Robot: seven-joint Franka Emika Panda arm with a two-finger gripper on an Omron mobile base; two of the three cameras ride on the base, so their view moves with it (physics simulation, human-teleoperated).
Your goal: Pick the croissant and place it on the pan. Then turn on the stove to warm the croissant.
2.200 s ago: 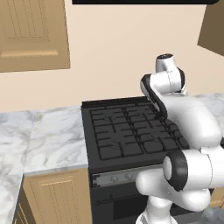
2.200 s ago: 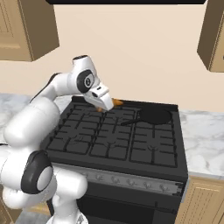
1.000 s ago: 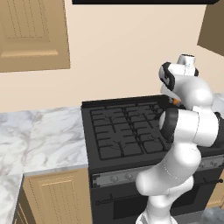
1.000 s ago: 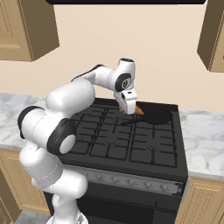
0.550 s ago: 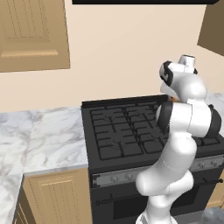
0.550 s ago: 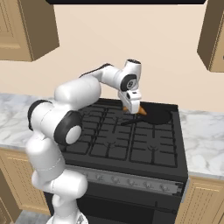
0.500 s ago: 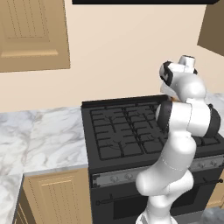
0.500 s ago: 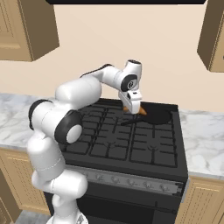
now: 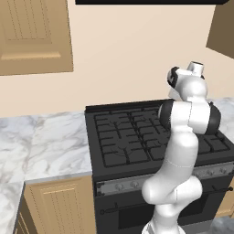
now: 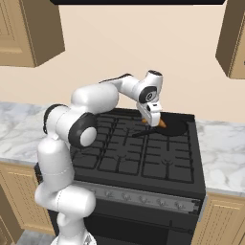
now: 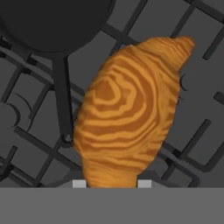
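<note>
The tool (image 10: 158, 120) is pinched on the croissant (image 10: 161, 123), which hangs from it in the air above the back of the stove (image 10: 143, 153), not touching the grates. In the right base view the orange-brown pastry juts out below and to the right of the tool's white body, right at the near left rim of the pan (image 10: 172, 127). The pan sits on a rear burner just beyond and to the right of the tool, and its short dark handle runs out from the rim toward the left, passing under the tool. In the hand view the croissant (image 11: 131, 118) rises from between the two finger tips, whose pale ends show on either side of its lower end; its striped crust covers most of the middle of that view. Behind it lie the dark grates of the stove (image 11: 192, 113). The round black bowl of the pan (image 11: 52, 24) lies ahead of the tool and off to one side, and the handle comes back from it along the croissant's flank, ending beside the pastry's lower part. So the croissant is held over the grate next to the pan's handle and rim, not over the bowl itself. In the left base view the arm stands in front of the right half of the stove (image 9: 123, 141). A marble tabletop (image 10: 220, 153) lies beside the stove on the far side of the pan from the tool, and another stretch of tabletop (image 9: 45, 141) flanks the stove on the opposite side.
</note>
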